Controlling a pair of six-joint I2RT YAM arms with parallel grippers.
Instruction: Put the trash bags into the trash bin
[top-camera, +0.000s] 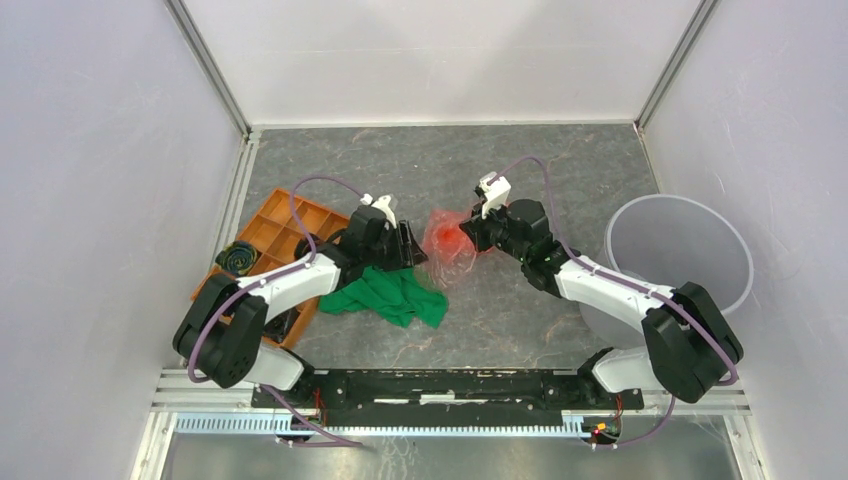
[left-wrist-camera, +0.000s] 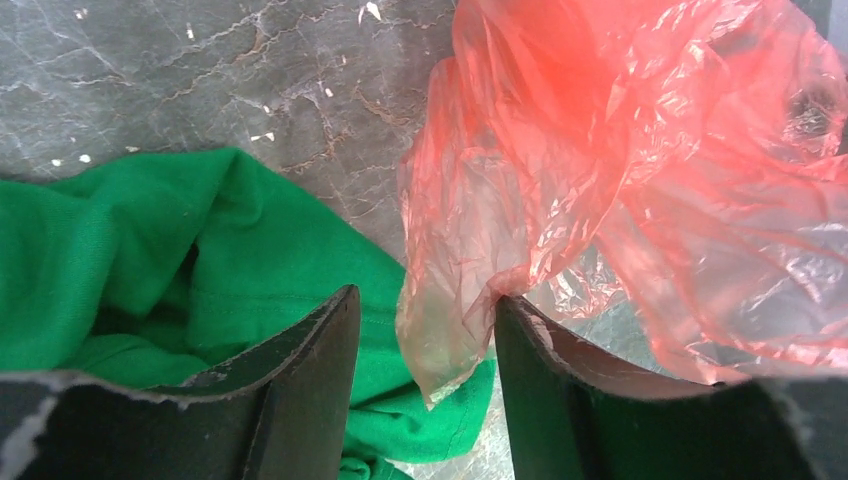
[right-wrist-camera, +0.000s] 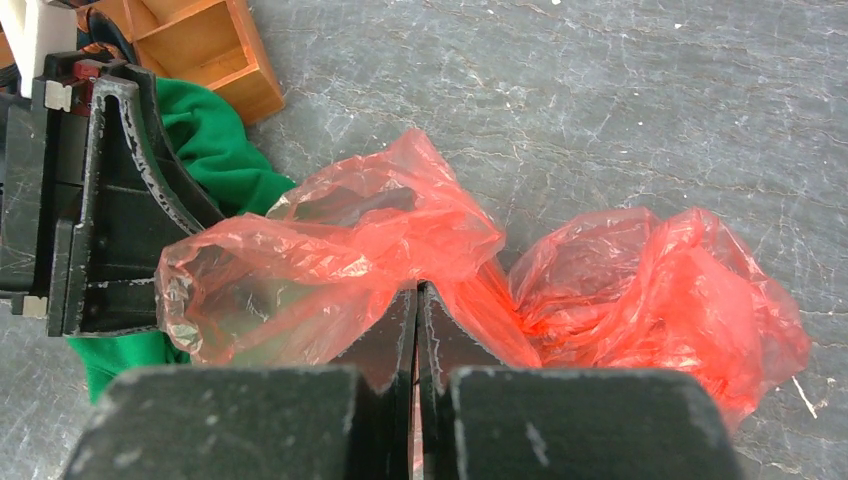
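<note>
Top view: dark marbled worktop (top-camera: 450, 160). The trash bag (top-camera: 447, 245) hangs crumpled over mid-worktop, between the two tools. The left tool (top-camera: 408, 245) sits at one edge of the bag, above a green cloth (top-camera: 395, 295) bunched just beside the bag. The right tool (top-camera: 472, 232) is at the bag's opposite side. The trash bin (top-camera: 680, 255) stands upright at the far right of the worktop, mouth up, well apart from the bag; the bag is outside it. An orange tray (top-camera: 285, 225) lies on the left side with a black roll (top-camera: 238, 257) in one compartment. Left wrist view: fingers (left-wrist-camera: 300, 370) stand apart, not clamped. A fold of red film hangs into the gap and touches the inner edge of the finger on the view's right side, clear of the other. The green cloth lies under the other finger and beneath the fold. Right wrist view: fingers (right-wrist-camera: 385, 340) are pressed together, with film gathered at their tips and a sliver of red in the seam, so this tool is clamped on the bag. The film spreads in lobes to both sides above the worktop. The left tool touches the lobe at the view's left edge, and a tray corner shows at upper left.
</note>
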